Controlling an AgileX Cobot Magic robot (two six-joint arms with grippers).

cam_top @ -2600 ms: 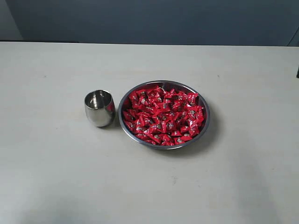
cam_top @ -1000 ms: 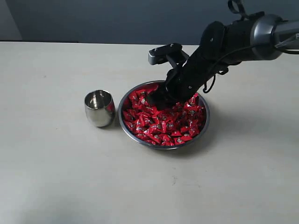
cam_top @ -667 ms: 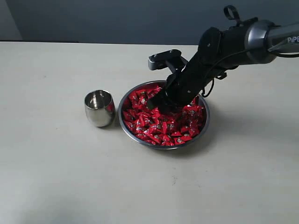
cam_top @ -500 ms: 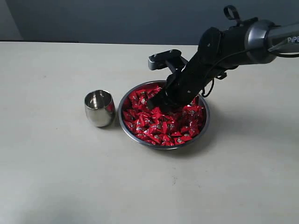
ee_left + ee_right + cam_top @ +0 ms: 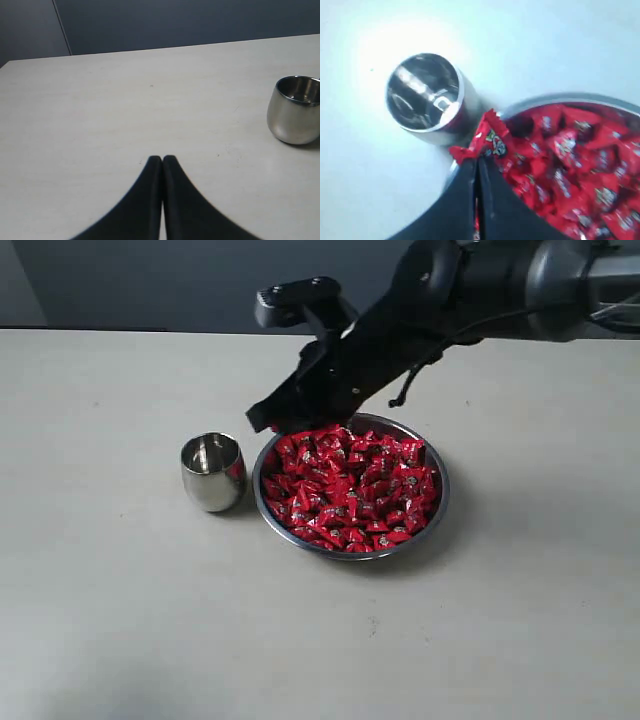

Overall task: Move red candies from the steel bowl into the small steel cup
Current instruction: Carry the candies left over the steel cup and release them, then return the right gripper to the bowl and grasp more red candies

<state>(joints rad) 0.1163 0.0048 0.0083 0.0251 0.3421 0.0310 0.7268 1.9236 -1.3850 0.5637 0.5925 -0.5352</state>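
The steel bowl [image 5: 349,554] sits at the table's middle, heaped with red candies [image 5: 350,485]. The small steel cup [image 5: 212,472] stands just left of it, upright and empty. My right gripper [image 5: 262,423] hangs above the bowl's left rim, close to the cup. In the right wrist view it [image 5: 477,162] is shut on one red candy [image 5: 487,140], which sticks out past the tips, with the cup [image 5: 425,97] and the bowl's rim [image 5: 560,98] below. My left gripper [image 5: 162,159] is shut with nothing in it, over bare table, and the cup [image 5: 295,112] stands off to one side of it.
The pale table top [image 5: 130,620] spreads around the bowl and cup. A dark wall [image 5: 200,285] runs behind the table's far edge. The right arm [image 5: 480,290] reaches in from the upper right above the bowl.
The right gripper closed on a candy in the bowl, then lifted and moved left toward the cup. The bowl and cup have not shifted.
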